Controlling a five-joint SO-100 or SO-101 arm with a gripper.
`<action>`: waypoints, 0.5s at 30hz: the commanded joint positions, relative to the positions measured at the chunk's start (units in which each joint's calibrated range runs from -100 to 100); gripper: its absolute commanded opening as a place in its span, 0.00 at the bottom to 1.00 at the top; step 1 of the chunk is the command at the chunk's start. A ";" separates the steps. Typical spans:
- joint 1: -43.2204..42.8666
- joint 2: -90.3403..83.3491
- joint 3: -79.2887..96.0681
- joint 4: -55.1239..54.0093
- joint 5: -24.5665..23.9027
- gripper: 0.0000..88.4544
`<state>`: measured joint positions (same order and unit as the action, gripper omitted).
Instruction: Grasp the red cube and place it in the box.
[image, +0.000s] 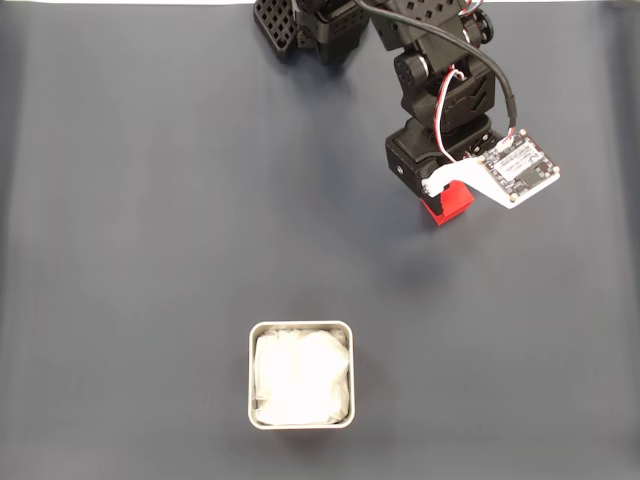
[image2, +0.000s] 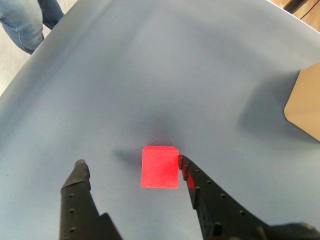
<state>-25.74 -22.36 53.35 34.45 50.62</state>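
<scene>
Dark blue-grey mat (image: 150, 250) under red cube (image2: 160, 167)

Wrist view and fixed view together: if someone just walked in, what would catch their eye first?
The red cube stands out first, bright on the dark grey mat, sitting between the open tool fingers, with one finger right at its side and the other apart. In the fixed view the cube peeks from under the black arm at upper right. Next comes the box with its white wrinkly lining, low at the centre, well apart from the cube.
</scene>
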 joint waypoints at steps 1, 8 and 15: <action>-0.68 -0.25 -1.16 -0.84 0.39 0.46; -0.61 -0.08 -0.52 -0.43 0.83 0.41; -0.54 -0.43 0.12 0.14 1.22 0.30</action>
<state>-25.74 -22.36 53.62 34.45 51.40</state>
